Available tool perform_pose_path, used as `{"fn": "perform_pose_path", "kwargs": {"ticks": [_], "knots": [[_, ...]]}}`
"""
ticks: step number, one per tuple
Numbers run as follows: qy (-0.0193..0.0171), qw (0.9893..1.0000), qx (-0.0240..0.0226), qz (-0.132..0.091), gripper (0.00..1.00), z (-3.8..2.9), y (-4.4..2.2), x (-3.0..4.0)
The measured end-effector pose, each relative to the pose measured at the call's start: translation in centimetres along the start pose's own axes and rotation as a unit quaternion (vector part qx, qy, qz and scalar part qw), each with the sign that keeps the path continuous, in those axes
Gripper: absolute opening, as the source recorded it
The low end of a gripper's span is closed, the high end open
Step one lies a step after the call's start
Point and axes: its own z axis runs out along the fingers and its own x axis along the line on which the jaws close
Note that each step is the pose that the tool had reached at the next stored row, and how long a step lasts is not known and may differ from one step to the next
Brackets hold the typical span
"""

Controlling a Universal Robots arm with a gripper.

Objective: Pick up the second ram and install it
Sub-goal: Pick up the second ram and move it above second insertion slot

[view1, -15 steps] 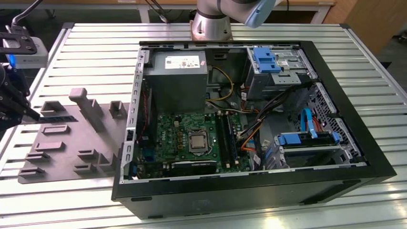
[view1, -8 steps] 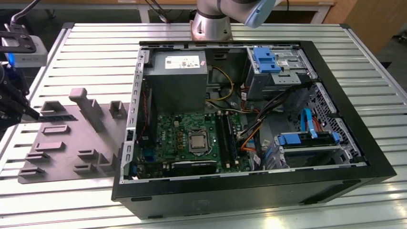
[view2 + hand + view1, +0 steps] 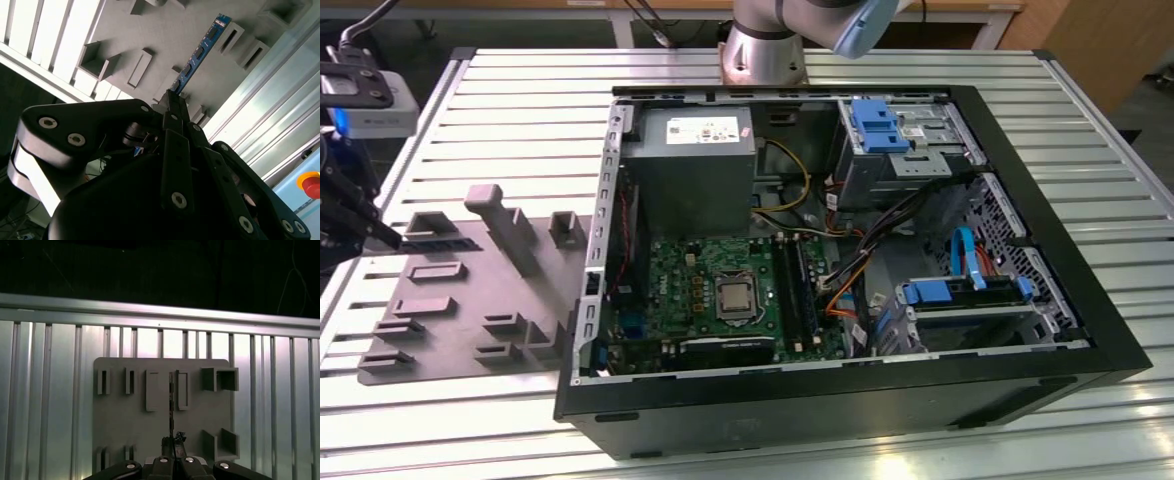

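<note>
An open computer case (image 3: 1110,330) is lying on a slatted metal table (image 3: 520,100), holding a green motherboard (image 3: 700,275), a grey power supply (image 3: 687,170) and blue drive brackets (image 3: 874,125). Beside it, at the exterior view's left, a grey moulded tray (image 3: 454,345) is sitting with raised blocks. Over that tray the gripper (image 3: 172,96) is clamping one end of the second ram (image 3: 200,52) — a thin blue stick with small dark chips, appearing edge-on in the first wrist view between two blocks.
</note>
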Motion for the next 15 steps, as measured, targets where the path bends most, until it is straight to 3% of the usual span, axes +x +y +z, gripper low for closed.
{"fn": "perform_pose_path", "kwargs": {"ticks": [15], "knots": [[-0.0025,1.0000,0.0000,0.000,0.11,-0.47,0.02,-0.10]]}}
